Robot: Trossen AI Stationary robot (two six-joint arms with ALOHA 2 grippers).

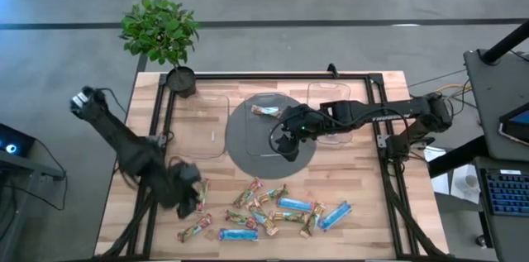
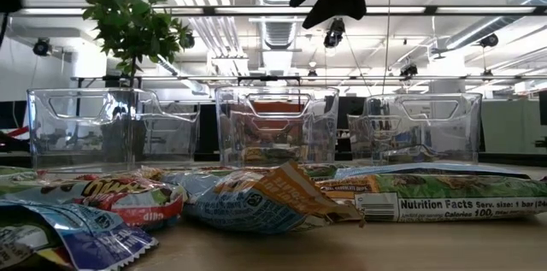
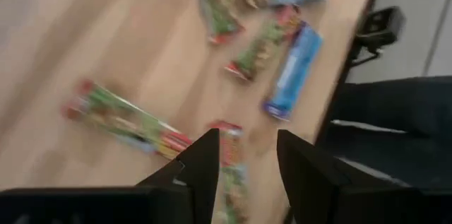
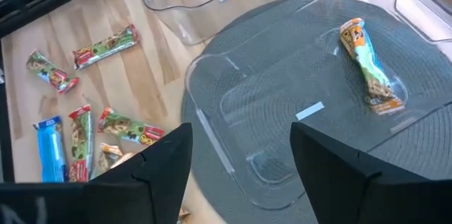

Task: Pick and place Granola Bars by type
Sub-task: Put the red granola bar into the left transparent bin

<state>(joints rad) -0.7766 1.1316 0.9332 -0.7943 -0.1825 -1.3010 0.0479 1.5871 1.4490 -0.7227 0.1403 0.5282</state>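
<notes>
My left gripper [image 3: 246,160] hangs with fingers spread over the scattered Granola Bars [image 1: 273,210], a green-wrapped bar [image 3: 227,155] showing between the fingertips. My right gripper [image 4: 241,157] is also spread and empty, above the clear middle bin [image 4: 244,97], one orange and light-blue bar [image 4: 369,68] lying beyond its fingers.

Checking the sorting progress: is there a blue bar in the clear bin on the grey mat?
No, the clear bin on the grey mat holds just one bar, an orange one with some light blue on its wrapper.
</notes>
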